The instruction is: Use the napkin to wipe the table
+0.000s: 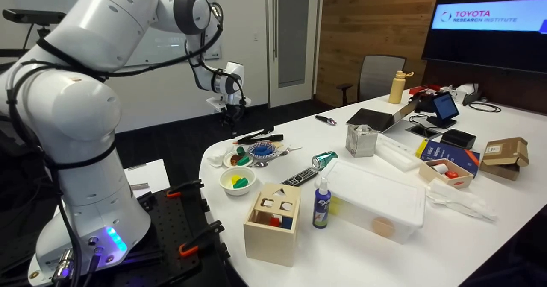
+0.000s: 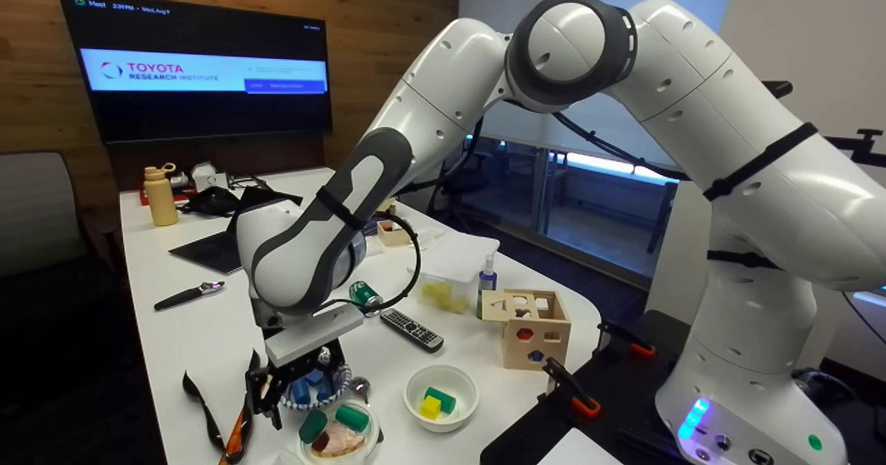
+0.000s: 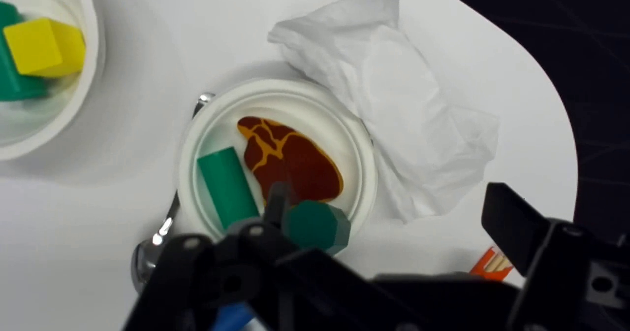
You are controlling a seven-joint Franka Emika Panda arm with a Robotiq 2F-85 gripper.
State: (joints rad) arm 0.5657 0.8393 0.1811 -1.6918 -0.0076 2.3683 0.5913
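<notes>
Table [image 1: 363, 261]: white, with rounded edge.
Napkin [image 3: 408, 109]: crumpled, on the table just right of the central dish [image 3: 315, 116] in the wrist view.
Gripper [image 3: 386, 198]: jaws spread, above the table, apart from the napkin.

Views share tbl. [image 3: 182, 30]; wrist overhead

It's an office mtg rm: wall TV [image 1: 487, 50] w/ Toyota Research Institute logo [image 1: 480, 16], whiteboard [image 1: 164, 43], lg table [image 1: 310, 137].

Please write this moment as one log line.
task: wipe large white table | black two-finger gripper: open, empty, above table | crumpled white napkin: beside round white dish
</notes>
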